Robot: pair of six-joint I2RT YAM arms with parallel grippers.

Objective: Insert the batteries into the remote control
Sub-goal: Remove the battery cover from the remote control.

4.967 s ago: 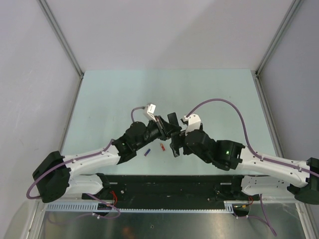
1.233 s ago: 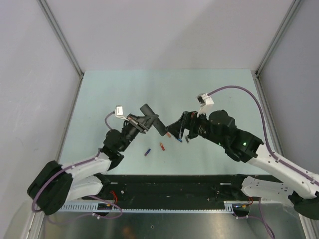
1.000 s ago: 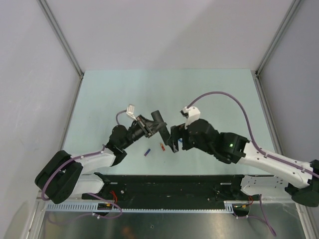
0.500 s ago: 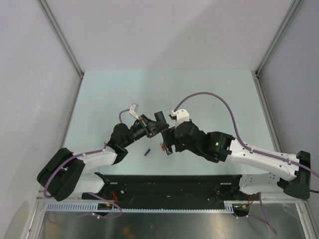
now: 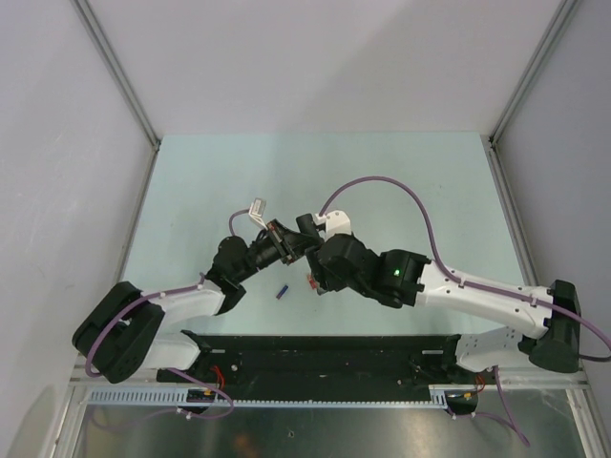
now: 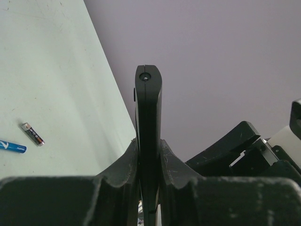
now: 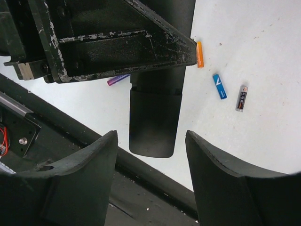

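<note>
The left end effector is closed on the remote, pinching its two broad faces near one end, so the bar stands edge-on and lifted clear of the table. The battery recess cannot be seen from any view. The right end effector is spread wide and holds nothing. Its fingers sit either side of the remote's free end, though I cannot tell whether they are level with it or short of it. Four cells lie loose on the table below: an orange battery, a blue battery beside a dark grey battery, and a purple battery on the other side of the remote. The remote looks light, stiff and smooth, so a grip on its flat faces should hold, but a push at the far end could twist it. The cells are tiny, round and slick, and likely to roll or squirt out. It seems best to take one across the middle of its barrel, with the pads square to it.
</note>
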